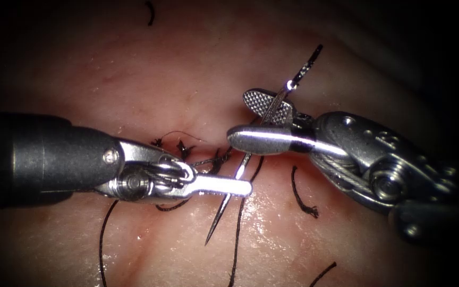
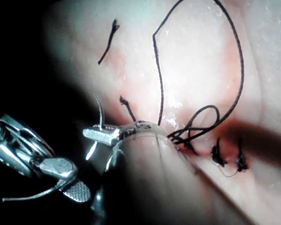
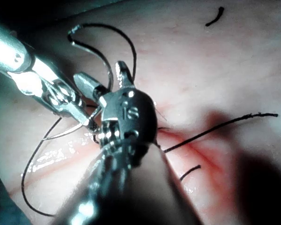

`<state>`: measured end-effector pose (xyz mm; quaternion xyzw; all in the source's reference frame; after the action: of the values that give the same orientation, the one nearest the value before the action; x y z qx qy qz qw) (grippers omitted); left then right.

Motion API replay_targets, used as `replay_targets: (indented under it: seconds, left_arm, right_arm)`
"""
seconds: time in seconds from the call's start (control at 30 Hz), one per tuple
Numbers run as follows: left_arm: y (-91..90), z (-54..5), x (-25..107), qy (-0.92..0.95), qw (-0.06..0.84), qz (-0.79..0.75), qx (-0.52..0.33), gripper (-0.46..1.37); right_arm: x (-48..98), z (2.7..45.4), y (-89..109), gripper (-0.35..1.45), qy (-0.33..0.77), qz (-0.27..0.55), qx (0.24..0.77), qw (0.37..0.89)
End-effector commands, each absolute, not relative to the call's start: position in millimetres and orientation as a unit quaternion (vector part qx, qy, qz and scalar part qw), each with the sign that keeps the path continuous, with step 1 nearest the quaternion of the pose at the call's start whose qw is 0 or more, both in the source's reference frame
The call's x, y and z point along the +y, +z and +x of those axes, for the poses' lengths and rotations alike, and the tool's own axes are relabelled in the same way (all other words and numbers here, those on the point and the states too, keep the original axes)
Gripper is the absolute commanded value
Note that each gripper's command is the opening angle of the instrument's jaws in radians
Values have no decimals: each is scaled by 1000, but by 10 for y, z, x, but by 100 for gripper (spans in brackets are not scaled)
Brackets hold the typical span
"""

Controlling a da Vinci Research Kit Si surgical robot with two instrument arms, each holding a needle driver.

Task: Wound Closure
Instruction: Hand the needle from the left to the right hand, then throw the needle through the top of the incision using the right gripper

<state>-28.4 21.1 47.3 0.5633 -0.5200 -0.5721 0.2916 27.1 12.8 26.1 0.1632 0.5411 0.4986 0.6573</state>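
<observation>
- Looking down from the endoscope, the right pincer [image 1: 253, 119] enters from the right of the frame with its jaws spread; the needle [image 1: 251, 154] runs between them, and whether they grip it I cannot tell.
- The needle slants from upper right, near the top centre, down to a free tip at lower centre, lying above the tissue [image 1: 346, 69] rather than in it.
- The left pincer [image 1: 243, 186] reaches in from the left with its jaws together, its tip touching the needle's lower part; a true hold is unclear.
- Thread [image 1: 235, 239] trails down to the bottom edge, and knotted stitches [image 1: 184, 149] sit on the cut at centre.
- From the left wrist camera, the thread [image 2: 236, 70] loops over the tissue [image 2: 271, 37] and stitches [image 2: 218, 154] cross the red cut; the right pincer [image 2: 70, 178] shows spread jaws.
- From the right wrist camera, the right pincer [image 3: 105, 79] stands with jaws apart, the left pincer [image 3: 82, 115] beside it, and thread [image 3: 215, 126] lies across the tissue [image 3: 178, 47].
</observation>
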Motion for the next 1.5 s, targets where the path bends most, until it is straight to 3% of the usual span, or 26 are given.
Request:
replay_targets:
  seconds: [0.03,0.1,0.2,0.47,0.53,0.63,0.77,0.87,0.97,1.1,1.13,1.27,1.5]
  left_arm:
    - [473,-284,212,-575,295,562,-516,-35]
    - [472,-284,212,-575,295,562,-516,-35]
    - [472,-284,212,-575,293,562,-518,-35]
    - [471,-285,212,-575,292,562,-519,-35]
    - [470,-286,211,-577,288,564,-516,36]
    - [468,-289,210,-578,288,563,-516,89]
    - [464,-296,207,-571,298,552,-529,123]
    - [457,-301,202,-562,306,549,-538,128]
    - [452,-302,198,-551,312,548,-547,114]
    - [445,-304,193,-527,329,544,-563,47]
    - [445,-305,192,-522,339,540,-567,18]
    - [449,-312,190,-501,385,512,-582,-35]
    - [473,-320,187,-484,476,415,-605,-35]
  right_arm:
    - [128,270,262,51,498,154,538,662]
    - [128,270,262,41,496,150,538,665]
    - [128,268,262,-35,489,145,540,670]
    - [128,260,261,-35,471,101,537,693]
    - [130,259,262,-35,474,98,533,694]
    - [135,255,264,-35,462,93,536,701]
    - [139,249,267,-35,432,98,543,713]
    - [142,242,270,-35,409,105,544,725]
    - [147,235,276,-35,382,110,547,737]
    - [156,232,286,-35,324,116,559,755]
    - [158,232,288,-35,306,116,562,760]
    - [166,234,297,-35,253,113,569,775]
    - [188,235,311,-35,203,88,578,786]
